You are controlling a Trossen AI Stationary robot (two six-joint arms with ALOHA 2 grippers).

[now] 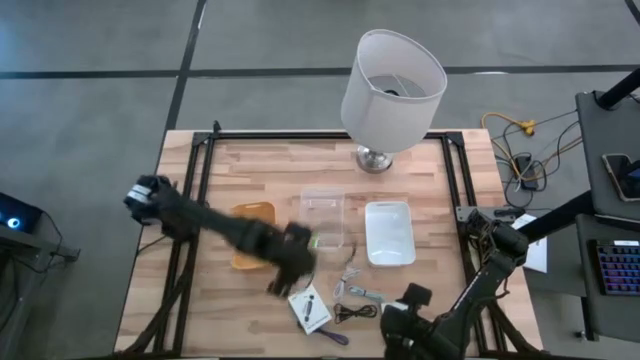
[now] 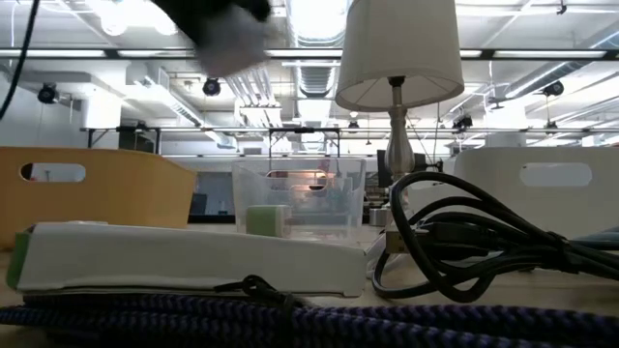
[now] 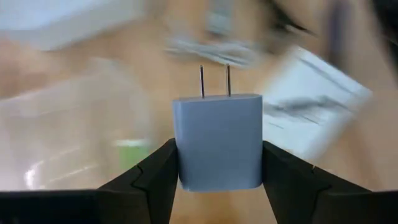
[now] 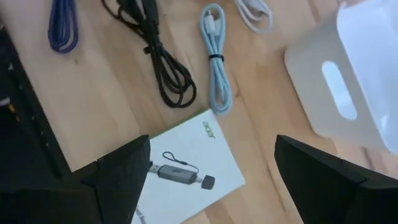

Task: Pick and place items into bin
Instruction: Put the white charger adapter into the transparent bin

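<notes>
Wooden table (image 1: 260, 170), slatted, with a large white lamp (image 1: 392, 78) at its far edge. In the middle stand three bins in a row: orange bin (image 1: 252, 232), clear bin (image 1: 323, 218), white bin (image 1: 389, 232).

Left arm reaches in across the orange bin; left gripper (image 1: 292, 268) sits just in front of the clear bin, near the front clutter. Its wrist view shows the fingers (image 3: 152, 177) clamped on either side of a lilac plug block (image 3: 218, 140), two metal prongs pointing away from the camera. Surroundings in that view are smeared; the clear bin and a green block (image 3: 132, 149) are only vaguely made out behind the held block.

Right arm is parked at the front right corner of the table; right gripper (image 1: 405, 312) is spread wide and holds nothing, hanging over the clutter.

Remaining items near the front edge: white card (image 4: 186, 171) printed with a black gadget, flat on the wood; black cable (image 4: 158, 59), pale blue cable (image 4: 216, 57) and white cable (image 4: 254, 12) coiled beside it; blue cord (image 4: 62, 25) further off. In the low view a green block (image 2: 268, 219) lies inside the clear bin.
</notes>
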